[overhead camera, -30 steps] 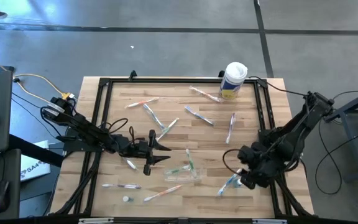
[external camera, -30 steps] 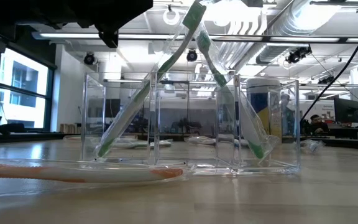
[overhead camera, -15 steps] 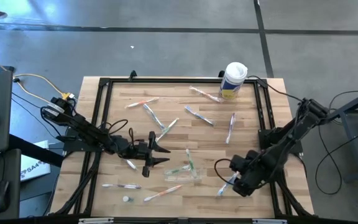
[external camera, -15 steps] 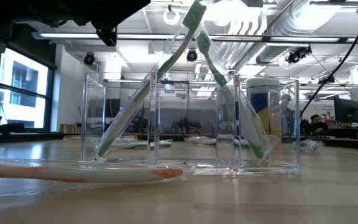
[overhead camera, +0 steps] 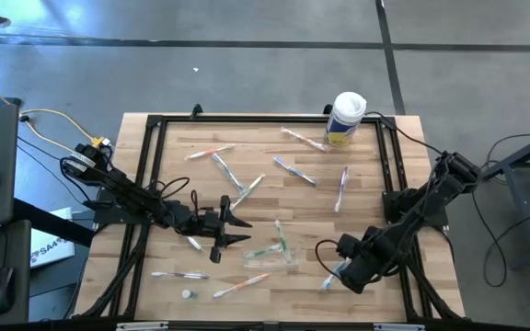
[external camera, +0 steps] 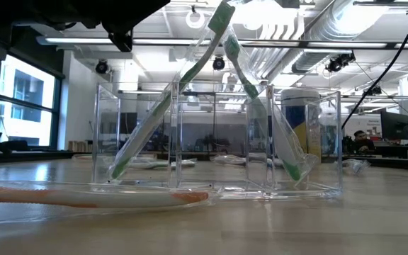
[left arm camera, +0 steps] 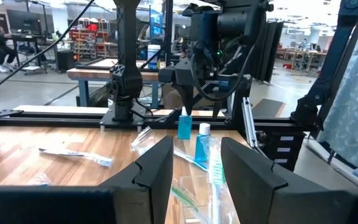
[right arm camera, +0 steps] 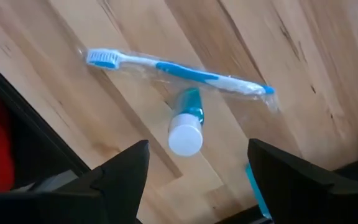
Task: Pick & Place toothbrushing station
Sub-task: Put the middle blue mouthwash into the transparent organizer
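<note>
We see the right gripper (overhead camera: pixel 346 272) low over the table's near right corner, its fingers (right arm camera: pixel 120 171) spread wide with nothing between them. Directly under it lie a wrapped blue toothbrush (right arm camera: pixel 179 71) and a small teal tube with a white cap (right arm camera: pixel 186 124), the tube touching the brush's wrapper. The right arm (overhead camera: pixel 421 207) reaches in from the table's right edge, bent down toward that corner.

The left gripper (overhead camera: pixel 233 227) hangs over the left middle of the table (overhead camera: pixel 247 188), its arm stretched in from the left side; its fingers (left arm camera: pixel 148 177) stand parted and hold nothing. It points across the table toward the right arm.

The toothbrushing station (overhead camera: pixel 274 250), a clear plastic holder, sits on the near middle of the table, between the two grippers, with green-handled toothbrushes (external camera: pixel 144 138) leaning in its compartments. An orange toothbrush (external camera: pixel 83 197) lies flat just before it. Other wrapped brushes are scattered over the wood, and a white canister with a yellow label (overhead camera: pixel 346 119) stands at the far right edge.
</note>
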